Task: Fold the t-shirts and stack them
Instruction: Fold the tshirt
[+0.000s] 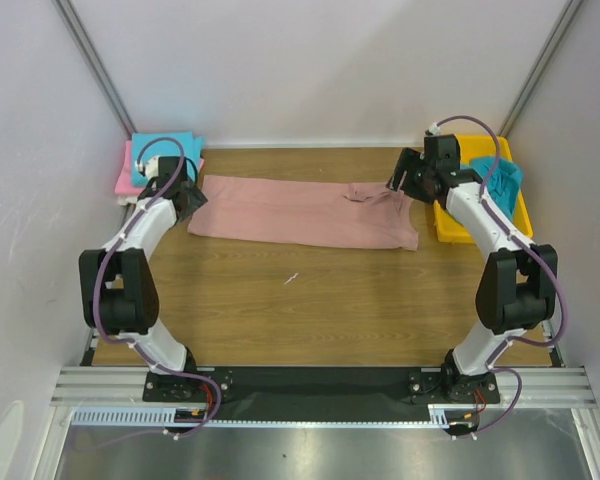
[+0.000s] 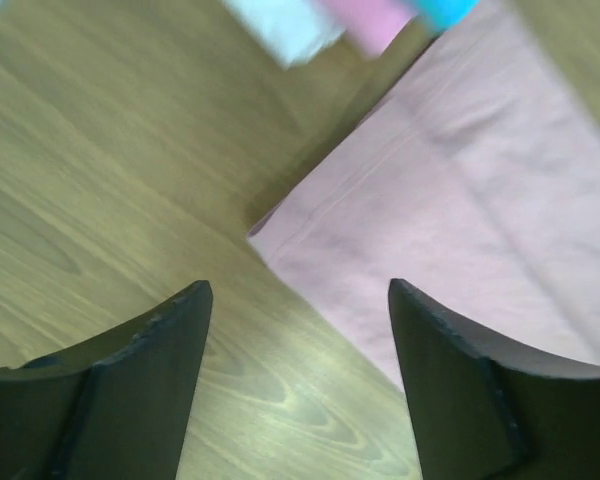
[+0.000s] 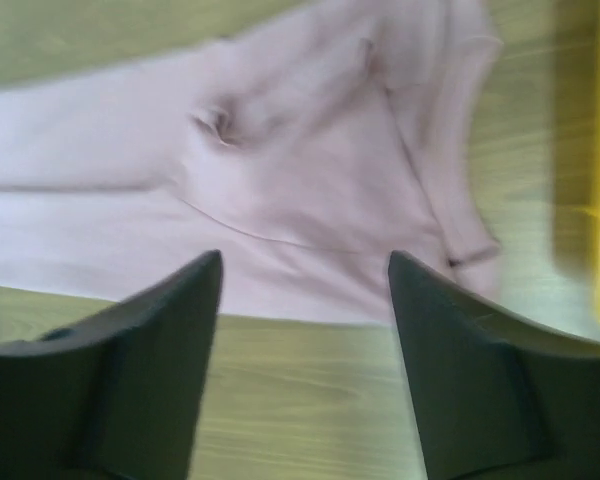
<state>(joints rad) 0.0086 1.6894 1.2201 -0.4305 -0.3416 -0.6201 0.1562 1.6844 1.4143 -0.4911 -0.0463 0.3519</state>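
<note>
Some of folded stack hidden behind left tool

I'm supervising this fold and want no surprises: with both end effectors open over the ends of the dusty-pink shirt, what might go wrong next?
1. A puckered wrinkle near the right end of the dusty-pink shirt may get folded in.
2. The left end effector sits close to the folded stack; a sweep could knock it askew.
3. The right end effector works beside the yellow tray and might bump it.
</note>
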